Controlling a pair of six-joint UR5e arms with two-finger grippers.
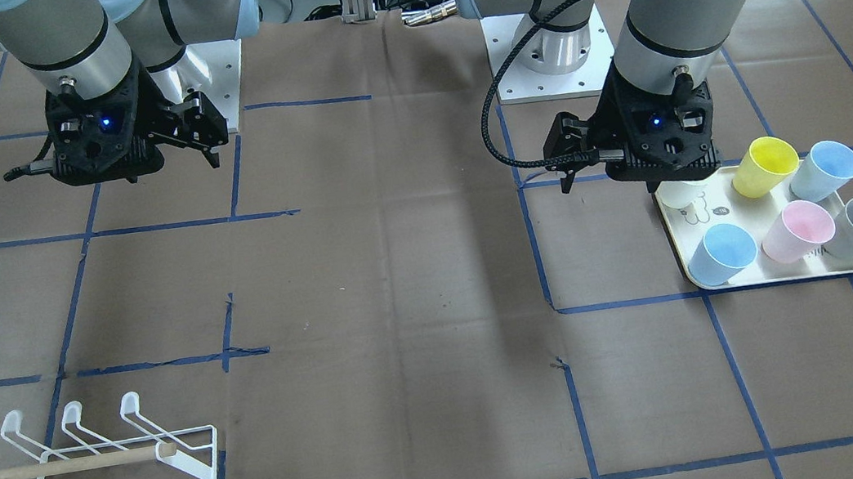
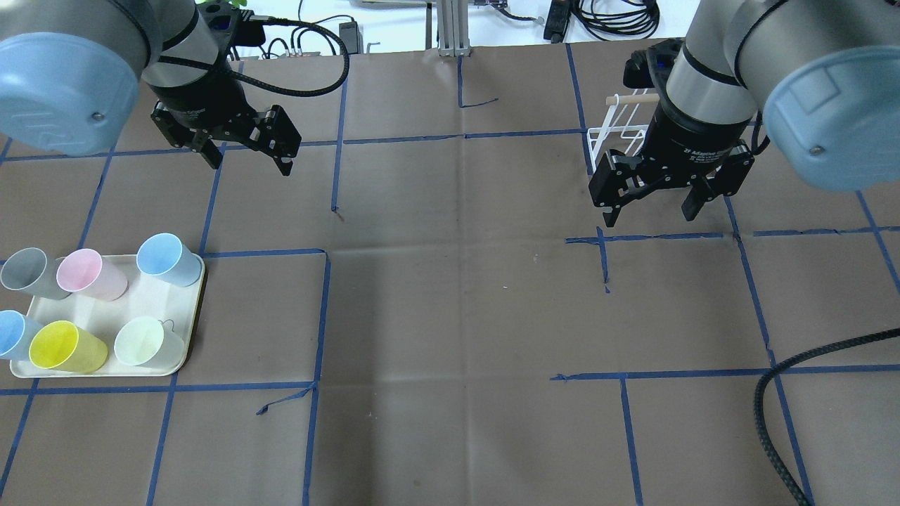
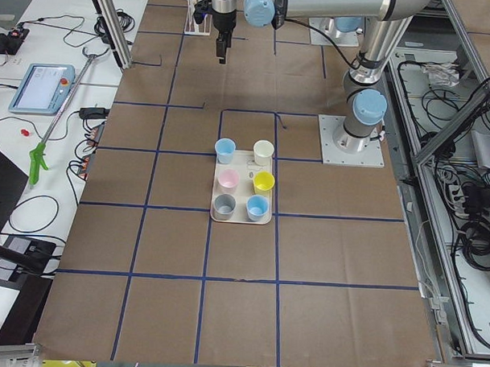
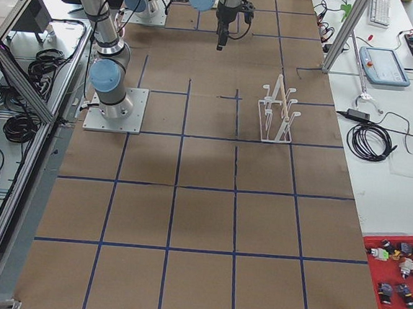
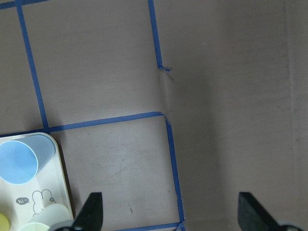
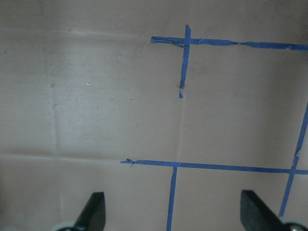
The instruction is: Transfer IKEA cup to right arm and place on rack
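So the left gripper is nearer: upright cups on the tray sit beside it, toward the robot. Both grippers' fingers are spread and empty, and the right gripper is well apart.

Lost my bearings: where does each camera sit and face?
Front-facing: across the table, facing the robot; left gripper, right gripper, tray, rack.
Overhead: behind the robot, looking forward; both grippers.
Exterior left: table's left end, looking along it; left arm, tray.
Exterior right: right end, likewise; right arm, rack.
Left wrist: straight down; fingertips, tray corner.
Right wrist: straight down; fingertips, brown paper.
Shared: front-facing and overhead share tray and rack, mirrored.
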